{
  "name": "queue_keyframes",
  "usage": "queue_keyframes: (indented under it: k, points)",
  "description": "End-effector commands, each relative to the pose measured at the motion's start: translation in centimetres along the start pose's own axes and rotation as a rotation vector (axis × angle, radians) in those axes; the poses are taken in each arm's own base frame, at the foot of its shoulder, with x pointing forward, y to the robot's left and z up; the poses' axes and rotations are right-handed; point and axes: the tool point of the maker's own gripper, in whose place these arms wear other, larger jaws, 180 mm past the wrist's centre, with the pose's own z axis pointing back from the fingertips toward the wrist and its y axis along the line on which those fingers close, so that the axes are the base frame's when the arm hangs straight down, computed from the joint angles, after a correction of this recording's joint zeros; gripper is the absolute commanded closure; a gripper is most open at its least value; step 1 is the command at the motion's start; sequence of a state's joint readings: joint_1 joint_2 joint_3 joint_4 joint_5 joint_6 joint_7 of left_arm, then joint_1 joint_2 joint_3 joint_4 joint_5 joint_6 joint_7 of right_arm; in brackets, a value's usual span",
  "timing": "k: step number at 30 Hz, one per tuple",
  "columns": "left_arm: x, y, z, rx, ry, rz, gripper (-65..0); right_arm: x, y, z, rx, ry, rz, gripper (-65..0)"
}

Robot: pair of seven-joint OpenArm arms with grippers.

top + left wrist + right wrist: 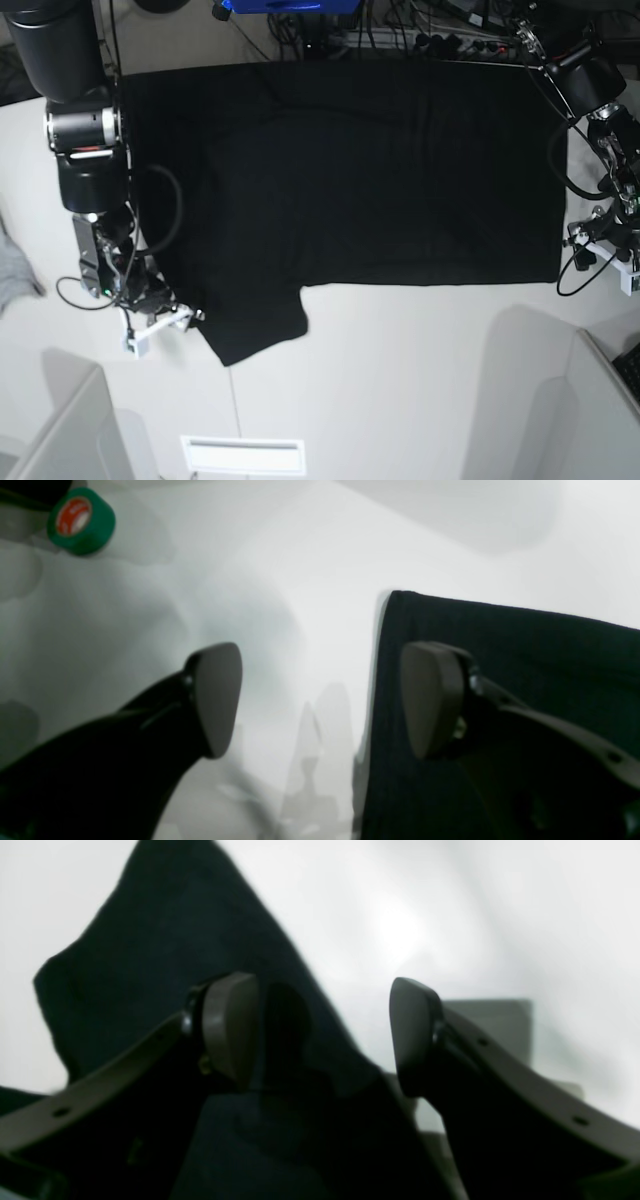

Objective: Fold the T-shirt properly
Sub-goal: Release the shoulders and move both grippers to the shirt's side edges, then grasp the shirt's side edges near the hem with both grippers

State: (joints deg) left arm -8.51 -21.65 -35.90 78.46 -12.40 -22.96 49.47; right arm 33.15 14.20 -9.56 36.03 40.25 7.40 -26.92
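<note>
While the T-shirt [350, 180] lies spread flat and unfolded, we hold both grippers [320, 700] [325, 1035] wide open, gripping nothing; folding remains.

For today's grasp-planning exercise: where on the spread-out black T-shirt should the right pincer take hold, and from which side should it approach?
Grip the sleeve of the T-shirt, the flap jutting past the side edge toward the front of the table. Its free edges lie flat with bare table beside them. The right pincer, open, sits at the sleeve's outer edge, so it could probably slide in from that side.
</note>
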Motion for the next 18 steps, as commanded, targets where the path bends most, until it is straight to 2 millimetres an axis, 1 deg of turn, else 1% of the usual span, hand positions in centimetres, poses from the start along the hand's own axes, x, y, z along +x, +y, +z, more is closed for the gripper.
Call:
queue_keyframes:
  k: [1, 6, 8, 9, 10, 13, 15, 17, 18]
  points:
    - [2.1, 0.7, 0.5, 0.013, -0.058, -0.012, -47.9, 1.3, 0.7, 0.3, 0.018, -0.012, 0.012, -38.4]
    - [2.2, 0.7, 0.5, 0.013, -0.058, -0.015, -47.9, 0.9, 1.5, 0.0, 0.028, -0.005, 0.014, -38.1]
    - [2.3, 0.6, 0.5, 0.012, -0.059, -0.016, -47.9, 0.7, 1.4, 0.0, 0.027, -0.001, 0.013, -36.9]
    - [2.3, 0.6, 0.5, 0.011, -0.059, -0.015, -47.9, 0.3, 1.2, -0.1, 0.024, 0.004, 0.011, -34.4]
    - [2.2, 0.7, 0.4, 0.011, -0.055, -0.013, -47.9, 0.1, 1.2, -0.1, 0.024, 0.005, 0.011, -30.2]
    - [1.3, 0.6, -0.4, 0.001, -0.023, 0.011, -47.9, 0.1, 1.1, -0.1, 0.022, 0.006, 0.009, -14.4]
    - [1.4, 0.5, -1.0, -0.008, -0.016, 0.034, -47.9, 0.1, 1.1, -0.1, 0.022, 0.005, 0.008, -6.3]
    - [1.0, 0.4, -1.7, -0.018, 0.004, 0.058, -47.9, 0.2, 0.9, -0.1, 0.018, 0.003, 0.003, 0.0]
    - [1.0, 0.3, -2.0, -0.024, 0.01, 0.07, -47.9, 0.2, 0.8, -0.1, 0.016, 0.003, 0.004, 0.0]
